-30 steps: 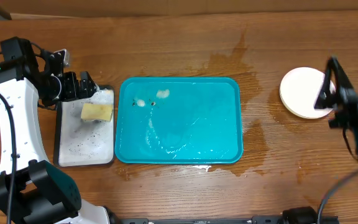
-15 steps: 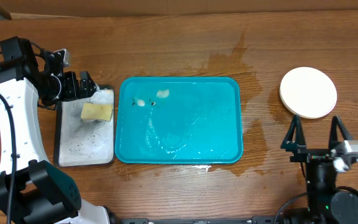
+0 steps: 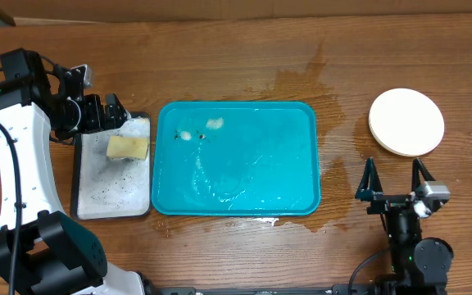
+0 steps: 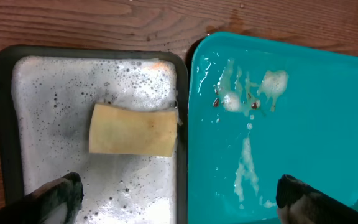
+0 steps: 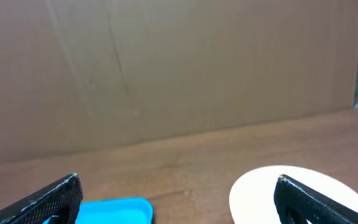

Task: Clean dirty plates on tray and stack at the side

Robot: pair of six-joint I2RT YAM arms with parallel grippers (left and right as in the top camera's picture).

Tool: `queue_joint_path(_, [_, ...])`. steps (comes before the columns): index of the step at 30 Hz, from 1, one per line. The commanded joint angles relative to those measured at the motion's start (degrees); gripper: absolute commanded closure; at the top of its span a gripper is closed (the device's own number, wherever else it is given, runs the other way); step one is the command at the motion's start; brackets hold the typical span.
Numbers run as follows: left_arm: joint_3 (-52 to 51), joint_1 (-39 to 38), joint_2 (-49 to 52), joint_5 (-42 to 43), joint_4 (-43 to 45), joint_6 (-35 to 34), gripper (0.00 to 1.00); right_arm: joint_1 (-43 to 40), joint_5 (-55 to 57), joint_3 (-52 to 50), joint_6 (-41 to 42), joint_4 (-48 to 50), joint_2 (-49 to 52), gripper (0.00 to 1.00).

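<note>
The teal tray (image 3: 301, 123) lies mid-table with no plates on it, only foam streaks and small brown crumbs (image 3: 199, 133). The plates (image 3: 406, 121) sit as one white round stack on the table to the tray's right; I cannot tell how many. My right gripper (image 3: 394, 177) is open and empty near the table's front, below the stack; its wrist view shows the plates (image 5: 257, 190) and a tray corner (image 5: 123, 210). My left gripper (image 3: 115, 115) is open and empty over the black-rimmed tray's far end.
The black-rimmed tray (image 3: 84, 205) holds foamy water and a yellow sponge (image 3: 127, 147), left of the teal tray; both show in the left wrist view, sponge (image 4: 133, 129). Wet patches (image 3: 334, 176) darken the wood between tray and plates. A cardboard wall (image 5: 166, 68) stands behind the table.
My right arm has come down near the table's front edge, gripper open. The left arm has not moved.
</note>
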Motion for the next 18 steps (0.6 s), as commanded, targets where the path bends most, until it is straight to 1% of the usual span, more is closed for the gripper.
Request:
queue_joint_path(1, [0.8,-0.1,0.4,-0.2,0.1,0.4,0.00,-0.3,-0.3,-1.8,-0.1,0.1,-0.7,0.00])
queue_joint_path(5, [0.8,-0.1,0.4,-0.2,0.1,0.4,0.00,-0.3,-1.8,-1.7,0.0,-5.2,-0.7,0.00])
queue_joint_path(18, [0.8,-0.1,0.4,-0.2,0.1,0.4,0.00,-0.4,-1.8,-1.7,0.0,-5.0,-0.7,0.00])
